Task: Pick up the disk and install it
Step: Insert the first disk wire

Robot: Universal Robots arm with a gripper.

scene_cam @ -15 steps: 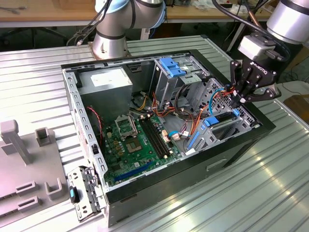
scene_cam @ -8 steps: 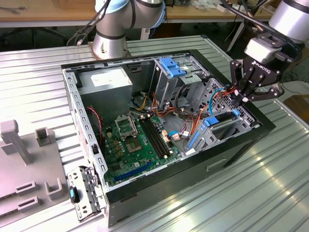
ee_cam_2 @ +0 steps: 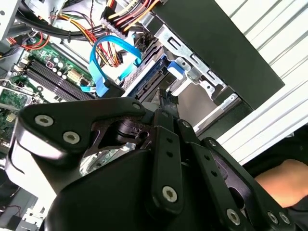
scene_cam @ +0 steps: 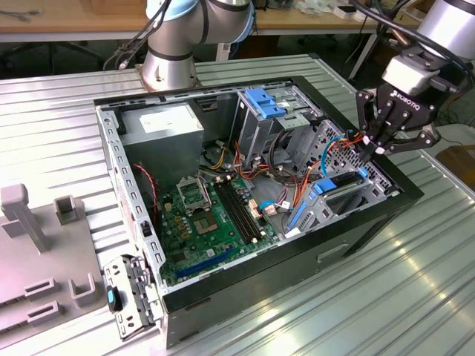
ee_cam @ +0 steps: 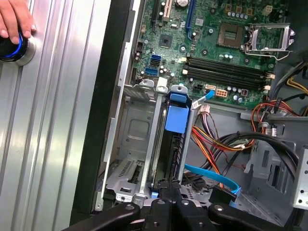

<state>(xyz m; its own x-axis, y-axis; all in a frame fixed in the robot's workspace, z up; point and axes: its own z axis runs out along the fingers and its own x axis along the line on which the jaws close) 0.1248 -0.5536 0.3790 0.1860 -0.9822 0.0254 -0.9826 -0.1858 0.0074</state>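
Note:
The disk (scene_cam: 343, 187) sits on edge in the drive bay at the front corner of the open computer case, on the exterior view's right. Blue carrier rails and a blue tab frame the disk (ee_cam: 176, 115) in the first wrist view. My gripper (scene_cam: 369, 148) hangs just above its upper end, fingers drawn together with nothing visibly clamped between them. In the first wrist view the gripper (ee_cam: 168, 186) meets the dark end of the disk; I cannot tell whether they touch. Past the gripper (ee_cam_2: 167, 102) in the second wrist view lies the disk (ee_cam_2: 153, 79) with its blue rail.
The case (scene_cam: 312, 259) lies open with the motherboard (scene_cam: 208, 215), a power-supply box (scene_cam: 159, 126), a blue-topped cage (scene_cam: 267, 104) and loose cables (scene_cam: 297, 170) inside. A person's hand (ee_cam: 14, 19) rests on a blue-lit button. Grey fixtures (scene_cam: 30, 222) stand at the exterior view's left.

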